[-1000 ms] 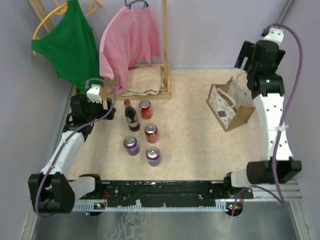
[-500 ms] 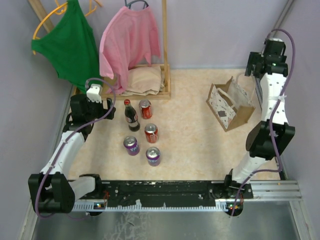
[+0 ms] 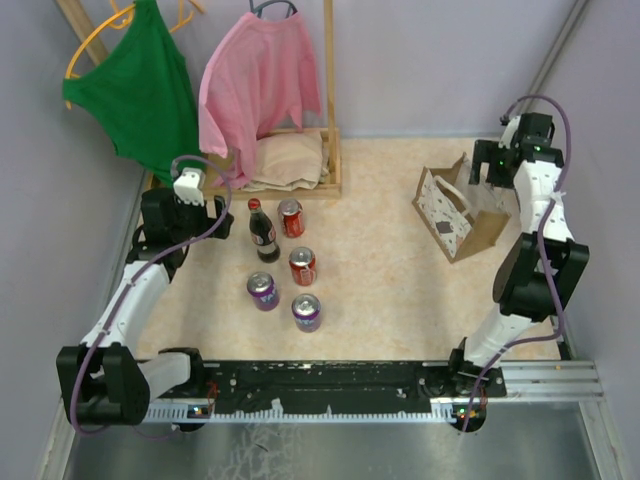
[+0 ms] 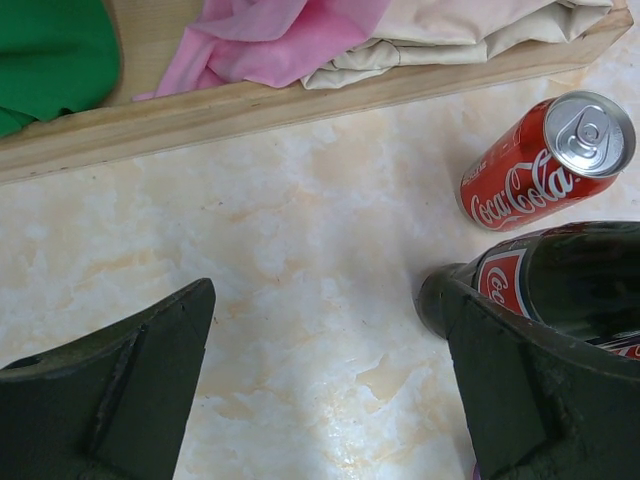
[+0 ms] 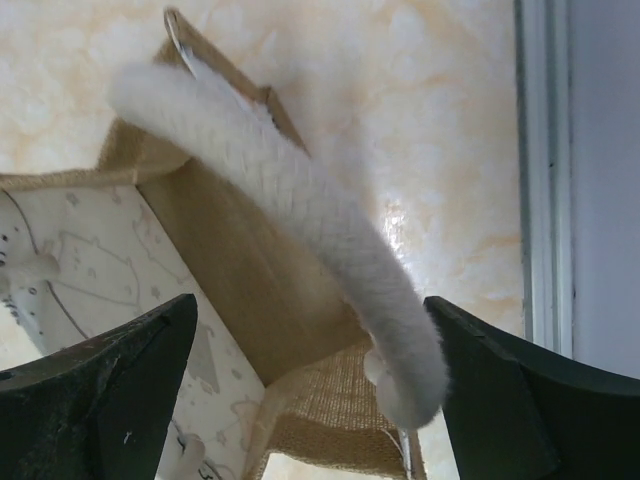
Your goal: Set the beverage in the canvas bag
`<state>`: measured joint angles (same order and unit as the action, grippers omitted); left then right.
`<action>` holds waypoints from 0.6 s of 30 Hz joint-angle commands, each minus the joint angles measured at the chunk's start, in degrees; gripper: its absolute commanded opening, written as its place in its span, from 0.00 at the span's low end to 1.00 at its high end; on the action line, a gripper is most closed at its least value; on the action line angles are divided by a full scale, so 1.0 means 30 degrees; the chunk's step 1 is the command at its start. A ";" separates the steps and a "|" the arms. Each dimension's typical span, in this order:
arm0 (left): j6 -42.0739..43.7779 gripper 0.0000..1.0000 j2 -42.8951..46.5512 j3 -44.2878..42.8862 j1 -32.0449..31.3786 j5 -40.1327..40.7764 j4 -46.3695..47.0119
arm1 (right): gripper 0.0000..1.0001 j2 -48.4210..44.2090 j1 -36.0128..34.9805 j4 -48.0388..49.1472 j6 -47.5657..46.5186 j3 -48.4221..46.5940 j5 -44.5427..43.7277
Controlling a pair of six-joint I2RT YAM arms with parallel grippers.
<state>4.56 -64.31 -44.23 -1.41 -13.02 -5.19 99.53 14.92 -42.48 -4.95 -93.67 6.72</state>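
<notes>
Preparation: right claw (image 5: pixel 310 300), spread wide, straddles the white handle (image 5: pixel 300 210) of the canvas bag (image 3: pixel 460 215); left claw (image 4: pixel 320 300), equally wide, must shift toward the cola bottle (image 4: pixel 570 270) at 3 o'clock, then close.

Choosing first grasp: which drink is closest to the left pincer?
The dark cola bottle, right beside the left pincer; the nearest red can sits farther.

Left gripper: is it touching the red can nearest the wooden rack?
Apart. Left wrist view shows the left gripper short of the red can, bottle and table between.

Robot lab cell, plain lilac walls (image 3: pixel 430 60), mounting rail (image 3: pixel 330 385)
</notes>
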 commanded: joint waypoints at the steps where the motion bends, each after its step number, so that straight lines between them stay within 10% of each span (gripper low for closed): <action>1: -0.0319 1.00 -0.0288 -0.0446 -0.0069 -0.0560 0.0286 | 0.94 -0.0889 0.0037 0.0960 -0.0929 0.0977 0.0383; 12: -0.0713 1.00 -0.0579 -0.0515 -0.0077 -0.0824 0.0424 | 0.77 -0.1002 0.0014 0.2840 -0.1660 0.3727 -0.0987; 18: -0.0842 1.00 -0.0513 -0.0405 -0.0073 -0.0895 0.0438 | 0.15 -0.1429 -0.0018 0.3441 -0.1442 0.4834 -0.0622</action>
<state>2.76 -65.98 -44.23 -1.41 -14.63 -5.15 99.37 14.92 -35.27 -9.37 -80.40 4.47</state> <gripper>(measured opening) 0.998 0.361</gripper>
